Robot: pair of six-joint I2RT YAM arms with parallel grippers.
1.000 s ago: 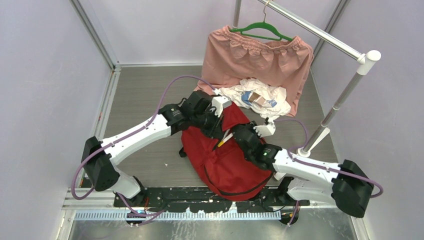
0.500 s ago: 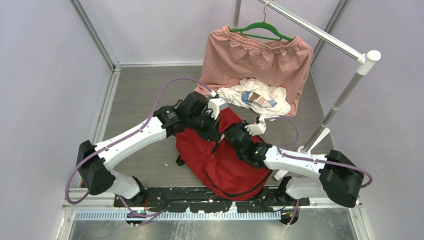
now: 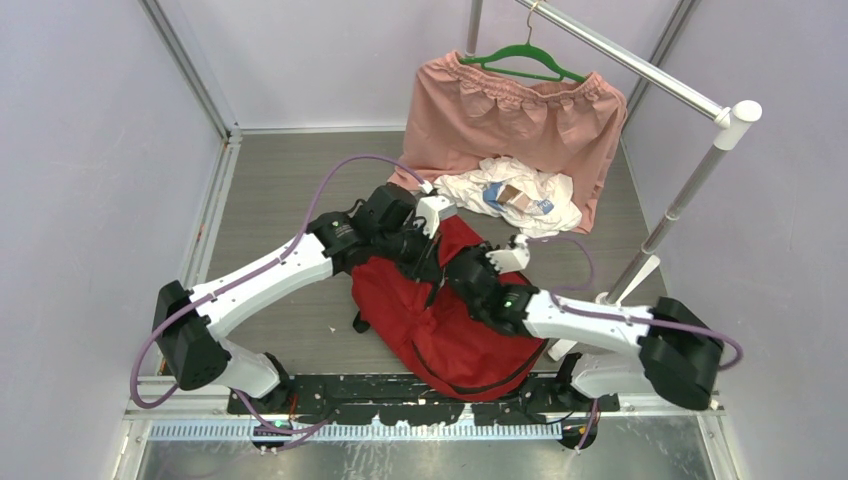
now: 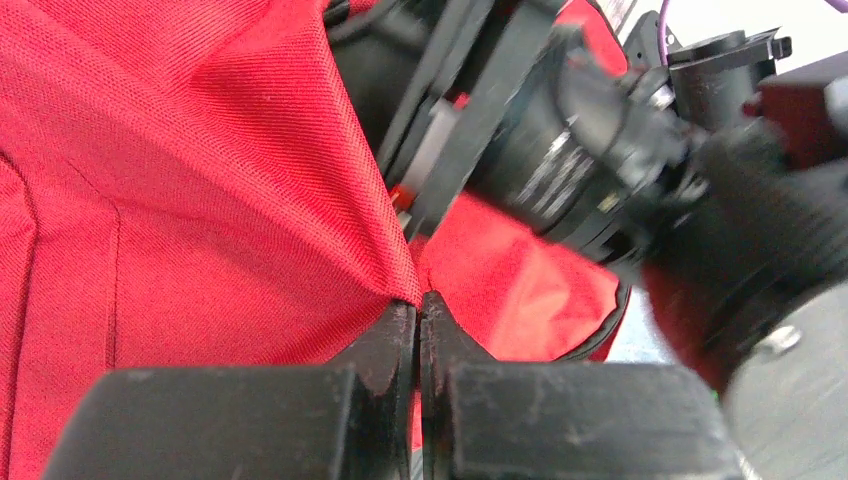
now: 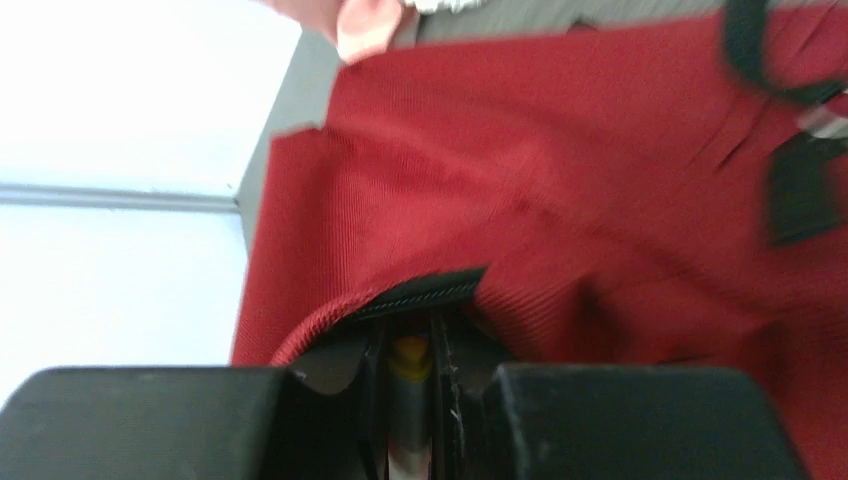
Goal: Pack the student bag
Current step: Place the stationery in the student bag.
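Centre of grey tabletop [image 3: 290, 190], just ahead of both arm bases: large soft dark-red fabric backpack [image 3: 440, 335], lying flat and rumpled, with black zipper trim curving along the near edge.

Left tool [image 3: 424, 258] raised over the middle of the backpack. From the left wrist, same left tool [image 4: 418, 305] pressed fully together, pinching a peaked fold of backpack [image 4: 180, 200] cloth, drawn up tent-like to the fingertips. Right arm's black wrist parts close behind that fold, blurred.

Right tool [image 3: 452, 276] down on the backpack middle, just beside the left tool. From the right wrist, right tool [image 5: 410, 335] narrow, clamped on a slim yellow-tipped stick [image 5: 410, 358]. Probably a pen or pencil, too blurred to say. Tip tucked under a black-trimmed lip of the backpack [image 5: 600, 200]. Black strap [image 5: 795, 180] across the red cloth at right edge of that view.

Behind the backpack: small white cloth with printed patches [image 3: 515, 195], crumpled, touching the backpack's far end. Further back: pale pink garment [image 3: 510, 115] on green hanger [image 3: 525, 62], hung from silver metal rail [image 3: 640, 65], lower hem reaching the tabletop behind the white cloth.
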